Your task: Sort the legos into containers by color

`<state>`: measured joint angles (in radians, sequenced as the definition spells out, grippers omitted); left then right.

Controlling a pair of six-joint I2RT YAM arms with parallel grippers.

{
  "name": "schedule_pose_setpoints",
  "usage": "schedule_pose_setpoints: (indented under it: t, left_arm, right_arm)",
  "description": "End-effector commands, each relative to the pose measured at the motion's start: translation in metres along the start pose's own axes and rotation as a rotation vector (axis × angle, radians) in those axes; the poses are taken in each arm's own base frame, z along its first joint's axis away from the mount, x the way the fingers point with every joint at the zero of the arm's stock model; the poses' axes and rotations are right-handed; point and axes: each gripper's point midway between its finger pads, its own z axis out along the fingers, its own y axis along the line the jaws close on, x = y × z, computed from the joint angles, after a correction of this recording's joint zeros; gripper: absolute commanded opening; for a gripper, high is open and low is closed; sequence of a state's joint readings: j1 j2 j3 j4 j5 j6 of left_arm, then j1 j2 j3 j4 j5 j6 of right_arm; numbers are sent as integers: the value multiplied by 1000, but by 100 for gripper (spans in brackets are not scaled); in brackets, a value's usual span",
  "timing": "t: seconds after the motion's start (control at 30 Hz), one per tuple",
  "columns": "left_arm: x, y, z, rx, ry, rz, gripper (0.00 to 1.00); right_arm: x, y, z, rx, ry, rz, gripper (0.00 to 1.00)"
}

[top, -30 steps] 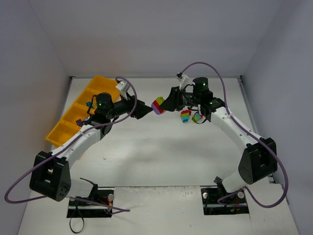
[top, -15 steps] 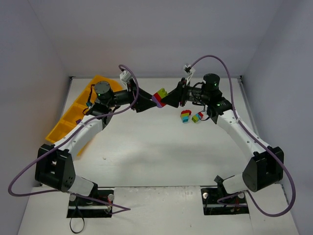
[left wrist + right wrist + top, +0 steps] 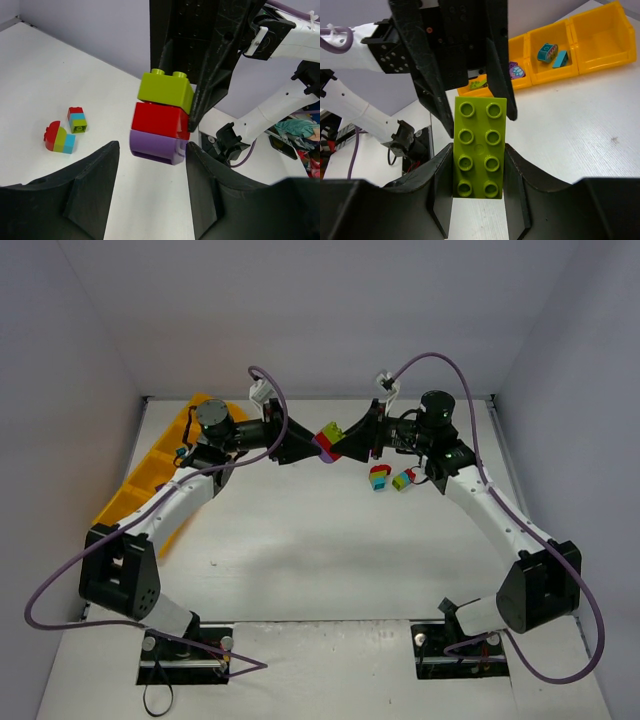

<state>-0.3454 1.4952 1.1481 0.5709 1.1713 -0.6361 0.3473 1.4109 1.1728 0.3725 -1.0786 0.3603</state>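
Sorting is partly done, with a mixed stack held in mid-air between the two hands.
A few teal pieces [image 3: 547, 51] and a purple piece [image 3: 516, 71] lie in the tray [image 3: 600, 35]. The right hand [image 3: 350, 440] clamps the lime-red-purple stack [image 3: 162, 122] above the desk [image 3: 320, 550]. The left hand [image 3: 152, 160] straddles the stack's purple brick, jaws apart. Two mixed stacks [image 3: 380, 478] wait unsplit beside the right arm.

Lime brick [image 3: 479, 148] between fingers [image 3: 435, 196], 8 studs showing, yellow tray [image 3: 600, 61] behind
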Motion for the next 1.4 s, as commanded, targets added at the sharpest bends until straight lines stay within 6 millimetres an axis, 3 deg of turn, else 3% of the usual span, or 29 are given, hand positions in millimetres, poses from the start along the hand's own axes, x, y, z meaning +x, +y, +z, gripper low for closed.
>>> schedule_pose_setpoints:
  t: [0.0, 0.2, 0.33, 0.43, 0.53, 0.67, 1.13, 1.37]
  left_arm:
    - [-33, -20, 2, 76, -57, 112, 49]
    - [-38, -24, 7, 127, -73, 102, 42]
    - [-36, -26, 7, 144, -70, 96, 26]
    - [-34, -27, 5, 148, -66, 93, 24]
    - [-33, -29, 4, 148, -67, 96, 10]
    - [-34, -30, 3, 141, -73, 102, 5]
    - [-37, -18, 6, 88, -104, 102, 0]
    - [-40, -15, 6, 58, -117, 110, 0]
  right_arm:
    - [-24, 31, -5, -100, -53, -133, 0]
    - [-22, 33, -7, -109, -50, -136, 0]
    - [-21, 33, -7, -107, -50, -136, 0]
    - [-19, 32, -7, -105, -47, -126, 0]
    - [-17, 27, -6, -89, -46, -115, 0]
    - [-15, 23, -4, -80, -40, -101, 0]
    - [-8, 13, -4, -38, -23, -76, 31]
    - [-7, 11, -3, -31, -18, -70, 38]
